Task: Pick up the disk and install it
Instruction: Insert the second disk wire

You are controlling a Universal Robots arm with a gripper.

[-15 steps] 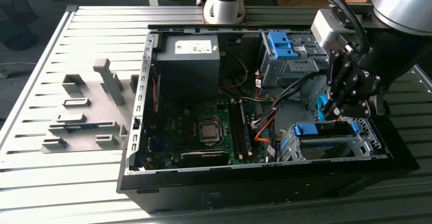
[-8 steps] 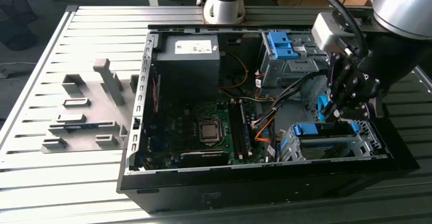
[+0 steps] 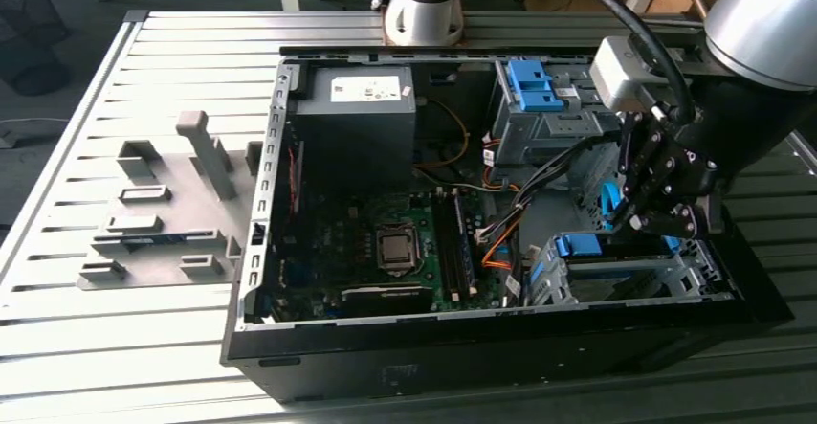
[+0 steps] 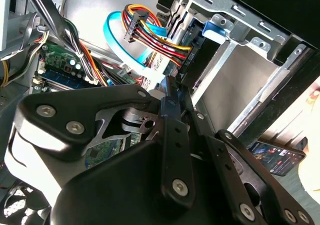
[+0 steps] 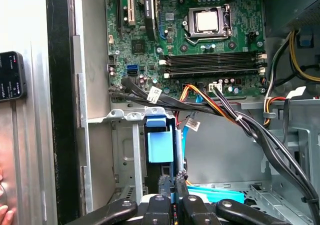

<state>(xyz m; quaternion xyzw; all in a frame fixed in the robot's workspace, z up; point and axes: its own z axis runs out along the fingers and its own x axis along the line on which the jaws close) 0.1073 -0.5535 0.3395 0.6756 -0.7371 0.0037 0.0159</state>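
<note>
Since the disk (image 5: 160, 146) already sits edge-on in the metal drive cage (image 5: 131, 155) inside the open computer case (image 3: 255, 280), the gripper (image 5: 175, 197) hovers just above that cage with fingers pinched together, apparently grasping nothing, probably to push it home.

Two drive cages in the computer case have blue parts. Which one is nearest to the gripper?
The lower drive cage, at the case's front corner: the gripper hangs directly above its blue carrier. The upper cage stands farther back, near the arm's base.

A slatted grey metal counter (image 3: 166, 70) carries an open black computer case (image 3: 511, 347) and, toward the exterior view's left, a grey fixture (image 3: 160, 233) of upright blocks.
</note>
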